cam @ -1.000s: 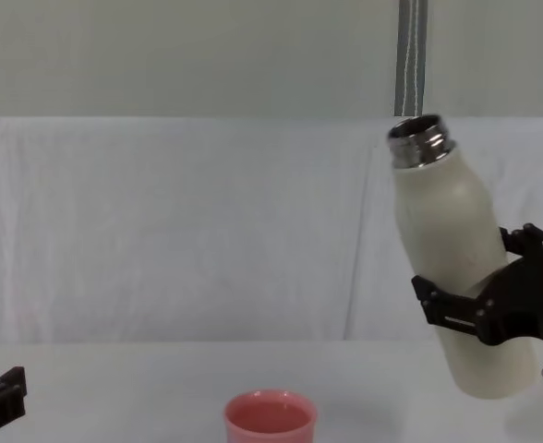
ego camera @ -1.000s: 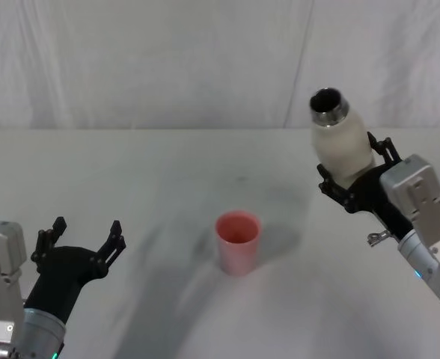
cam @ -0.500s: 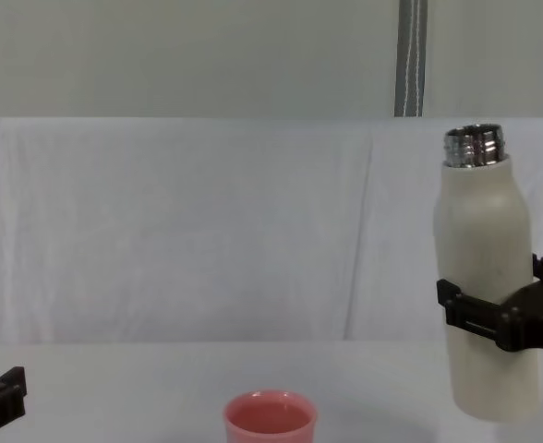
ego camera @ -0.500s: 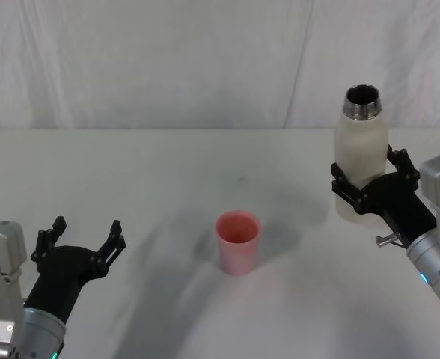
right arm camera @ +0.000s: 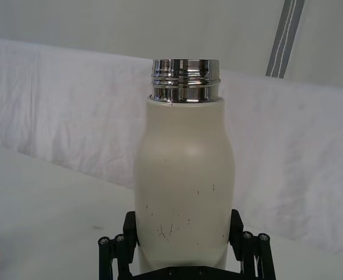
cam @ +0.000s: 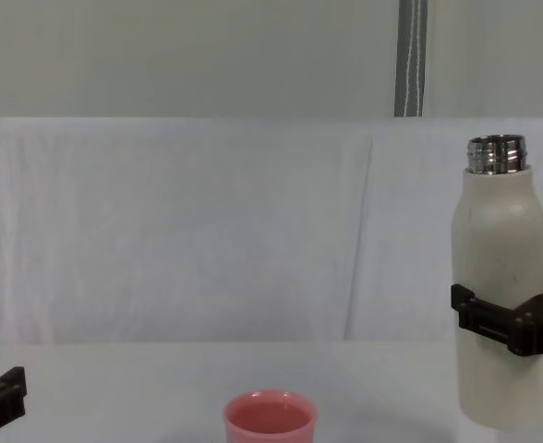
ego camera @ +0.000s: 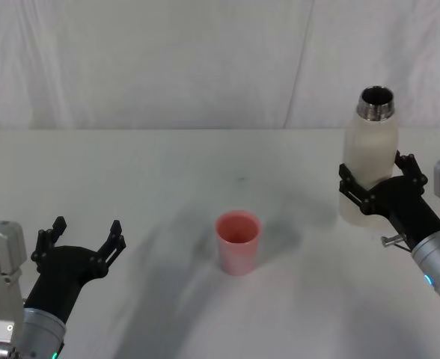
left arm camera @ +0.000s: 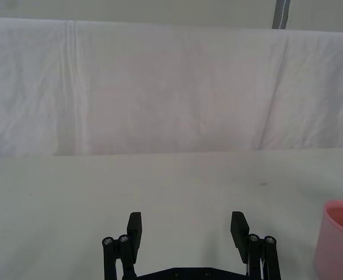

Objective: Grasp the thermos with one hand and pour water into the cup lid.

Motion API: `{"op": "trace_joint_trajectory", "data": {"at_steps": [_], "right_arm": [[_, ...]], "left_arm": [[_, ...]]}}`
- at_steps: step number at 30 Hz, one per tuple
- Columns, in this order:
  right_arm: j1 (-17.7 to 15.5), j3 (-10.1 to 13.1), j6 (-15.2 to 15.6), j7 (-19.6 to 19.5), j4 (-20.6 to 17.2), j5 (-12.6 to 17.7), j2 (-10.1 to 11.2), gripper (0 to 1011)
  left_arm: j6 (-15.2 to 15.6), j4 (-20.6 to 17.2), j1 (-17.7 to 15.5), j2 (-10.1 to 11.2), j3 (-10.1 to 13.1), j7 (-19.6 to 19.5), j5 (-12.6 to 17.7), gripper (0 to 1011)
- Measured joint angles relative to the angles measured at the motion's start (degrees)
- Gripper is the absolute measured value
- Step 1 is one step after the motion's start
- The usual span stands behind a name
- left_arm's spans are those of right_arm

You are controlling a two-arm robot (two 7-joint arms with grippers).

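Right hand clamped, left hand agape.

Chest view. The right claw clasps the upright cream-white thermos around its lower body, steel neck open at top. The pink cup lid stands on the desk, well apart to the thermos's left.

Lab: white-draped table, cloth backdrop.
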Motion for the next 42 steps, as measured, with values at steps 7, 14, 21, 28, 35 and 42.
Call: {"op": "trace_joint_trajectory", "data": {"at_steps": [7, 14, 21, 28, 35, 42], "right_arm": [[-0.41, 0.46, 0.23, -0.41, -0.79, 0.24, 0.18, 950], [-0.66, 0.52, 0.21, -0.46, -1.28, 0.42, 0.28, 950], [-0.71, 0.35, 0.21, -0.15, -1.56, 0.69, 0.49, 950], [-1.16, 0.87, 0.72, 0.03, -2.11, 1.82, 0.55, 950], [-1.39, 1.17, 1.0, 0.24, -2.64, 2.81, 0.59, 950], [-1.5, 1.23, 1.02, 0.44, -2.91, 3.3, 0.68, 950]], "left_arm": [[0.0, 0.0, 0.0, 0.0, 0.0, 0.0, 0.0, 1001], [0.0, 0.0, 0.0, 0.0, 0.0, 0.0, 0.0, 1001], [0.0, 0.0, 0.0, 0.0, 0.0, 0.0, 0.0, 1001], [0.0, 0.0, 0.0, 0.0, 0.0, 0.0, 0.0, 1001], [0.0, 0.0, 0.0, 0.0, 0.0, 0.0, 0.0, 1001], [0.0, 0.0, 0.0, 0.0, 0.0, 0.0, 0.0, 1001]]}}
